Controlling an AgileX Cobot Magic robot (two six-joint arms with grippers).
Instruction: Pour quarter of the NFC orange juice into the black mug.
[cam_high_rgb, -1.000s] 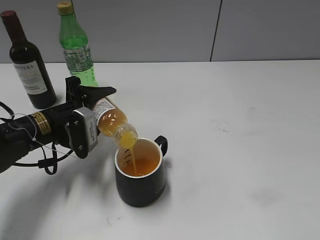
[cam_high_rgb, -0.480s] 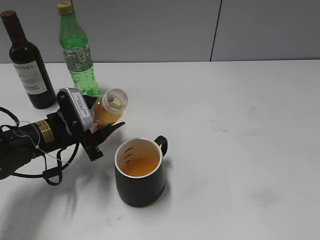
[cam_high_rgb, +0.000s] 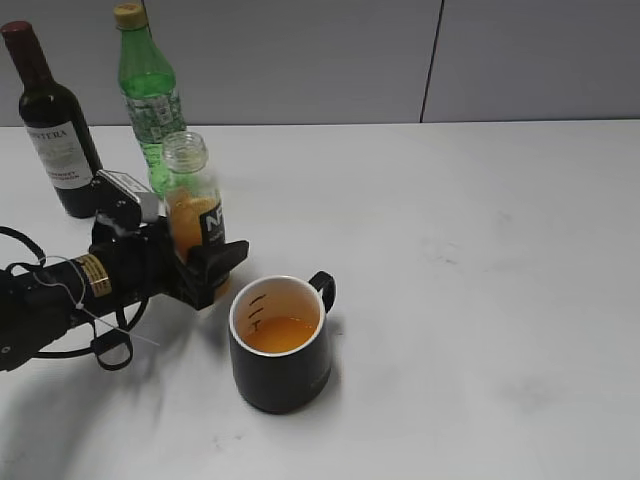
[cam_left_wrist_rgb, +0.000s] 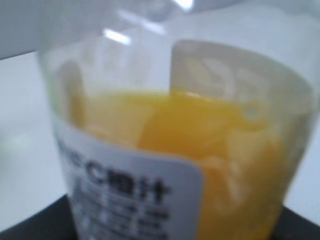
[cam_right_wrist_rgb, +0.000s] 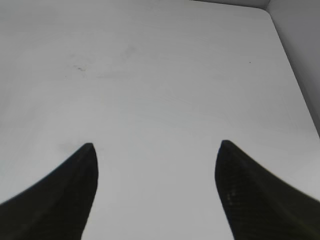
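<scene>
The NFC orange juice (cam_high_rgb: 192, 205) is a small clear bottle, uncapped and upright, about half full, held just left of the black mug. My left gripper (cam_high_rgb: 195, 262) is shut on its lower body. In the left wrist view the NFC orange juice (cam_left_wrist_rgb: 200, 145) fills the frame, blurred. The black mug (cam_high_rgb: 283, 345) stands on the table with orange juice in its cream inside and its handle at the far right. My right gripper (cam_right_wrist_rgb: 156, 150) is open and empty over bare table; it does not show in the exterior view.
A dark wine bottle (cam_high_rgb: 55, 125) and a taller green bottle (cam_high_rgb: 148, 90) stand at the back left, behind my left arm. The white table (cam_high_rgb: 480, 250) stretches to the right, ending at a grey wall.
The bottle was tipped over the mug and pouring; my left gripper has swung it back upright and drawn it left, away from the mug. The mug has not moved.
</scene>
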